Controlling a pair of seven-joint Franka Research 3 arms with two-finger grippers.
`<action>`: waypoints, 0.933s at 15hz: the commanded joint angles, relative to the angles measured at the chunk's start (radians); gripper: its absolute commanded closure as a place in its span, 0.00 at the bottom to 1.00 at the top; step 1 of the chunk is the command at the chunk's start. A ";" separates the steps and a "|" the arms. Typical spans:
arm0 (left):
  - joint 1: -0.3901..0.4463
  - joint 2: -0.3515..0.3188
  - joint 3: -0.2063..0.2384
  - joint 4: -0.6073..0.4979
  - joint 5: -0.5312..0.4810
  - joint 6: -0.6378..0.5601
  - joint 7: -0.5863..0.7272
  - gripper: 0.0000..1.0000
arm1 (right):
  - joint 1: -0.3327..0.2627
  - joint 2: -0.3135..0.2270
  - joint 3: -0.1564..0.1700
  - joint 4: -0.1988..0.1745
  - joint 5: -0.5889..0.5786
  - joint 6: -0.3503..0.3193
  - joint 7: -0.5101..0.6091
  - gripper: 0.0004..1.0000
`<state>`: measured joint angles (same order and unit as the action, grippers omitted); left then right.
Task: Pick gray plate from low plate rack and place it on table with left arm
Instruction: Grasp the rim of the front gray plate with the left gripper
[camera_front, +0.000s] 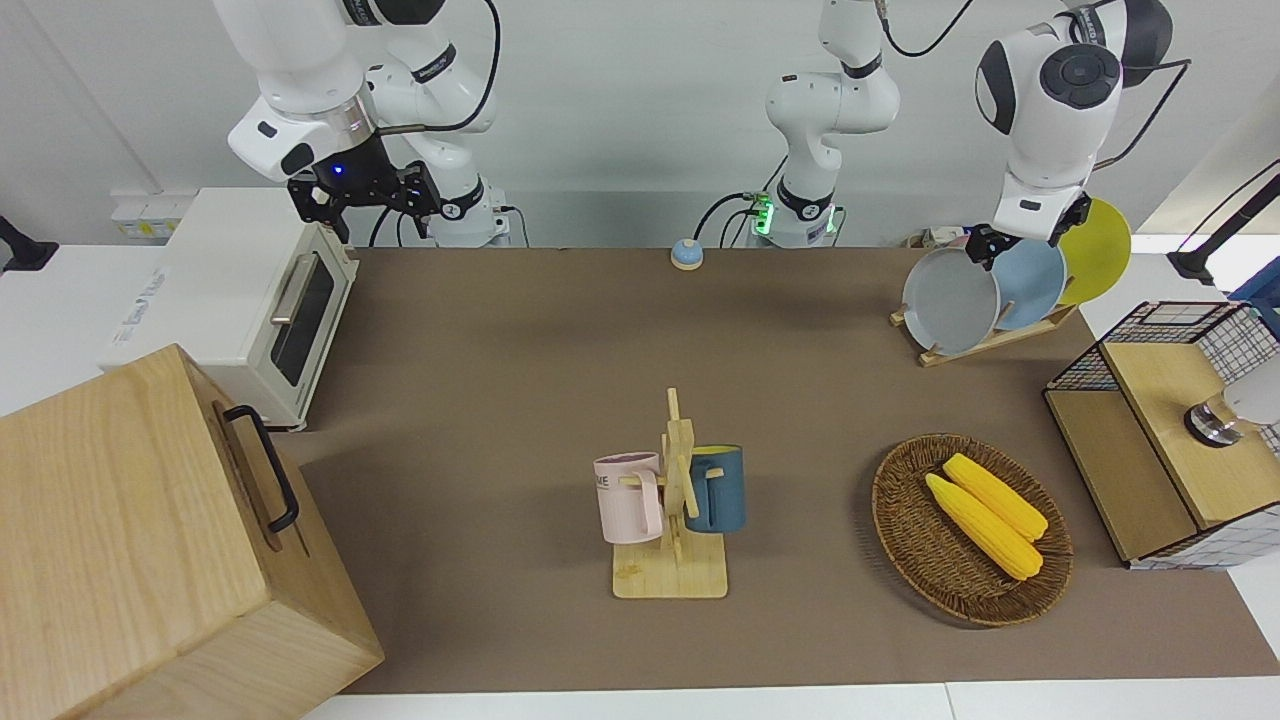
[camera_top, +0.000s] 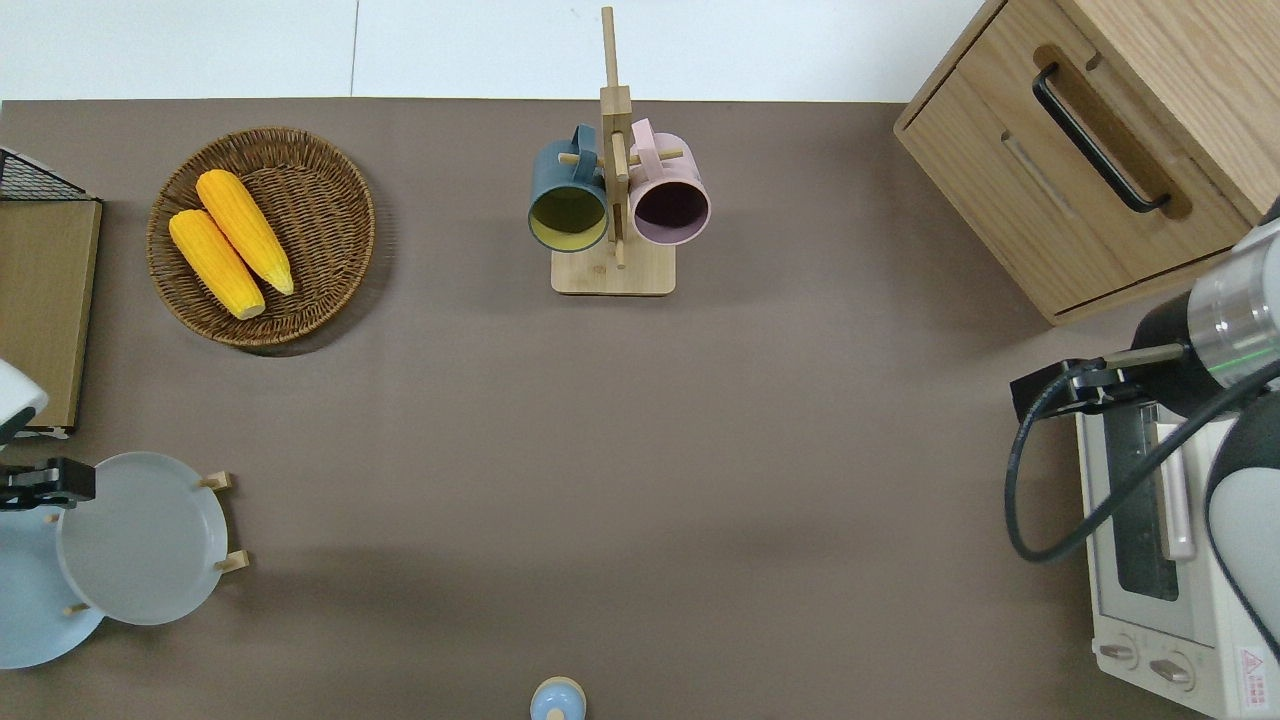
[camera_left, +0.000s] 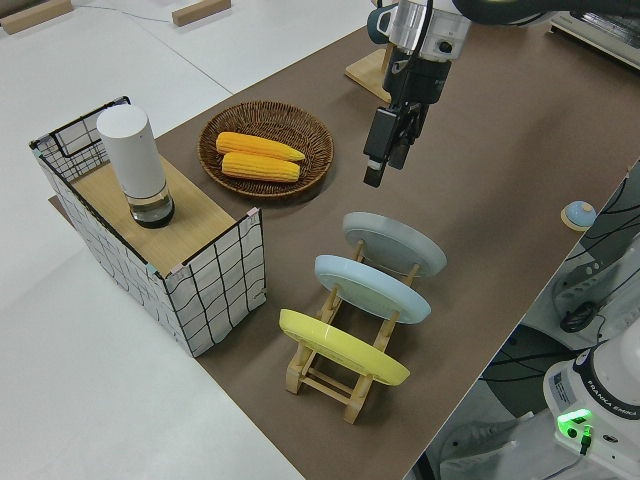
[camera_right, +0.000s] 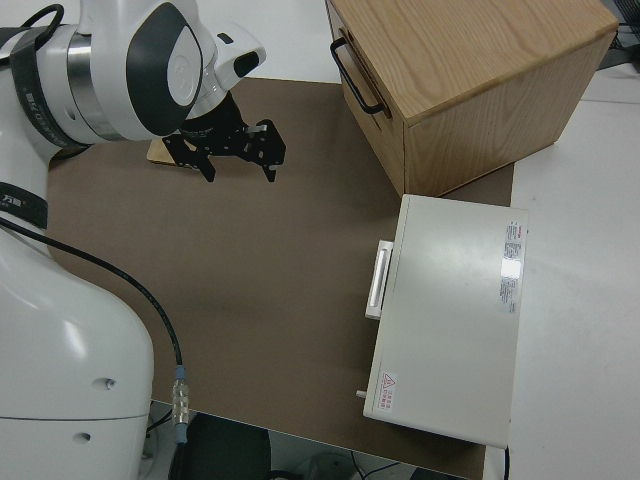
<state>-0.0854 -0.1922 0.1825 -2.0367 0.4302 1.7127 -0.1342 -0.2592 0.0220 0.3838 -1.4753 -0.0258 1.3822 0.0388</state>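
I judge the task barely begun: the gray plate sits slanted in the low plate rack, at the rack's end farthest from the yellow plate, and nothing has reached the desk. My left gripper hangs pointing down above that plate, holding nothing; its fingers are wide open. The right arm is parked.

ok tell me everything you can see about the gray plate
The gray plate is round, shallow and plain light gray with a raised rim and a smooth matte look. It stands tilted in the low plate rack, in the slot farthest from the robots, beside the light-blue plate. The left gripper hangs over its upper rim; whether it touches the plate cannot be told.
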 joint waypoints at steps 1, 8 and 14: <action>-0.010 -0.059 0.055 -0.138 0.012 0.103 0.007 0.00 | -0.023 -0.002 0.021 0.007 -0.005 -0.011 0.012 0.02; -0.017 -0.056 0.189 -0.200 -0.184 0.168 0.183 0.01 | -0.023 -0.002 0.021 0.007 -0.005 -0.011 0.012 0.02; -0.028 -0.046 0.192 -0.215 -0.264 0.171 0.185 0.43 | -0.023 -0.002 0.021 0.007 -0.005 -0.011 0.012 0.02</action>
<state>-0.0908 -0.2136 0.3628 -2.2118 0.2066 1.8568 0.0419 -0.2592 0.0220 0.3838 -1.4753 -0.0258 1.3822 0.0388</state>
